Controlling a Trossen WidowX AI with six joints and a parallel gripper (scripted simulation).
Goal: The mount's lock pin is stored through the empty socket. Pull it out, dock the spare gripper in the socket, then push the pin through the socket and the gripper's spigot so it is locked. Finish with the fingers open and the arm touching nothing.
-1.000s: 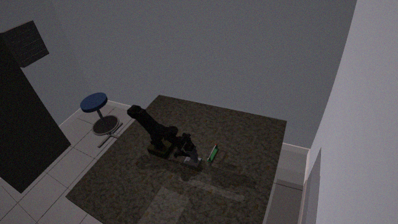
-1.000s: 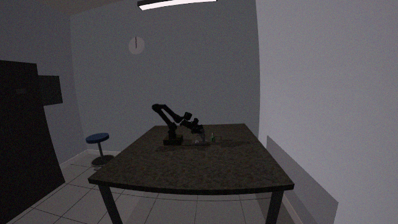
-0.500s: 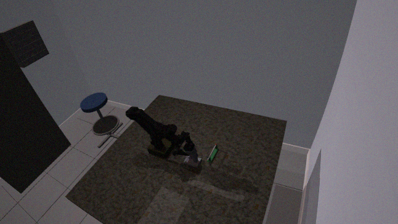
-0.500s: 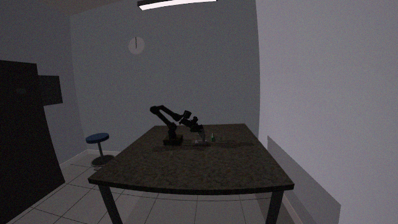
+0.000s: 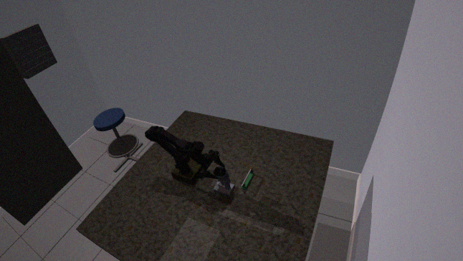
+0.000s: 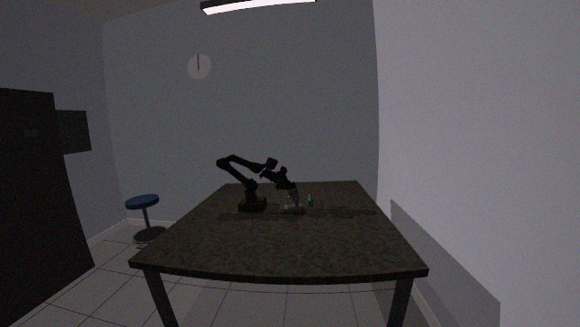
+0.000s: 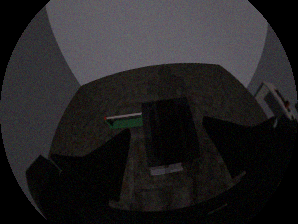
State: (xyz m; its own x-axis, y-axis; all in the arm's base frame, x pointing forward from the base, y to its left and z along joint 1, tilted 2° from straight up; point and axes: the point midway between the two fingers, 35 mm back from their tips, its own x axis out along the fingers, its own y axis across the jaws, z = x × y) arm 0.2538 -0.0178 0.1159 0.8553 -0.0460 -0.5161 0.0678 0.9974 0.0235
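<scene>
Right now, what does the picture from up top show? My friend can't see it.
A black robot arm on a dark speckled table reaches down over a small pale block, its gripper open and holding nothing. A green pin lies on the table just beside it, and a blue stool stands on the tiled floor.
</scene>
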